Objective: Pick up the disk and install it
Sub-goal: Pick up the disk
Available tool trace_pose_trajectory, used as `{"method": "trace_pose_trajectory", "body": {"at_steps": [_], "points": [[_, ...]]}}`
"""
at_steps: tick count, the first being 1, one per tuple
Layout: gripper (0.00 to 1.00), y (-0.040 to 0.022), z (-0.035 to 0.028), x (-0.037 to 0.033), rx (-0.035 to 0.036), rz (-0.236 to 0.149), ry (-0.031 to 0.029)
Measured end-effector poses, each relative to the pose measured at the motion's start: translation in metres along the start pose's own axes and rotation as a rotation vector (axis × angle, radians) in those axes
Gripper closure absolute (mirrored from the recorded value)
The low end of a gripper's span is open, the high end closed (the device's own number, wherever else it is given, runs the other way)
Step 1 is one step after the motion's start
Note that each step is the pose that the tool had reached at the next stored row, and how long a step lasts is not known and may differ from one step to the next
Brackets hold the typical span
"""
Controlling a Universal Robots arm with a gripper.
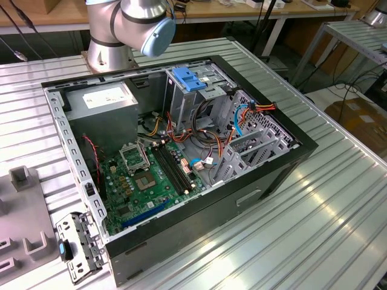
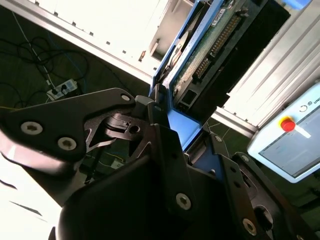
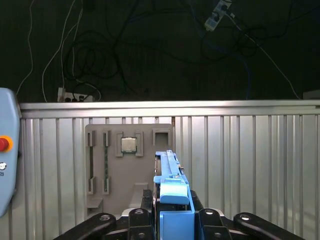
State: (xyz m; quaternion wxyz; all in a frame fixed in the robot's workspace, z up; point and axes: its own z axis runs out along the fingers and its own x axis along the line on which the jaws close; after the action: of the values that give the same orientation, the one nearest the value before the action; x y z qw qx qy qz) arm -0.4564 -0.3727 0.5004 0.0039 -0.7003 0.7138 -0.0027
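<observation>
In both wrist views my gripper (image 2: 176, 131) is shut on the disk (image 2: 212, 47). The disk is held on edge, its blue side rails pinched between the black fingers (image 2: 150, 112). The second wrist view shows the disk's green circuit-board side and connector. In the first wrist view the disk (image 3: 170, 172) stands edge-on as a narrow blue strip above the gripper (image 3: 172, 212), over the ribbed metal table. The open computer case (image 1: 284, 163) lies on its side in the exterior view, with a metal drive cage (image 1: 184, 106) near its far end.
A bare blue bracket (image 1: 190, 80) tops the cage. Motherboard (image 1: 151, 175), cables and a grey power supply box (image 1: 103, 99) fill the case. A grey fixture plate (image 3: 125, 200) holds a processor chip (image 3: 129, 145). The arm's base (image 1: 109, 51) stands behind the case. A pendant (image 2: 292, 137) lies nearby.
</observation>
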Motion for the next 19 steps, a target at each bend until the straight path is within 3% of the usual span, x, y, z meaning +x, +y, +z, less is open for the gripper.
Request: {"method": "trace_pose_trajectory", "body": {"at_steps": [19], "points": [[0.63,-0.0194,0.0002,-0.0004,0.0,0.0,0.0]]}}
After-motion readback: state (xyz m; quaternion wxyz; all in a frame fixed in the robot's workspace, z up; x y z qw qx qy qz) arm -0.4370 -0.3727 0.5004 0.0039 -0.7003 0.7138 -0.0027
